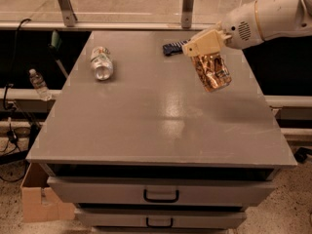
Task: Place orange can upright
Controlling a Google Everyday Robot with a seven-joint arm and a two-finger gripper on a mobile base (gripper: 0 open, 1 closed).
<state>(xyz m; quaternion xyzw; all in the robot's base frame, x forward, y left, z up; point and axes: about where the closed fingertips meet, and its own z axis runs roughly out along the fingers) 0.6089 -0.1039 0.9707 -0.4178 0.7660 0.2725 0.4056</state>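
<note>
The orange can (211, 72) has a shiny orange-gold body and hangs tilted in the air above the right half of the grey table (161, 130). My gripper (207, 50) is shut on the can's upper end, its cream fingers (201, 44) wrapped around it. The white arm reaches in from the upper right. The can's lower end points down and to the right and does not touch the table.
A silver-white can with green and red markings (101, 63) lies on its side at the table's far left. A dark blue object (173, 48) lies at the far edge behind the gripper. A water bottle (37, 84) stands left of the table. Drawers (161, 194) sit below the front.
</note>
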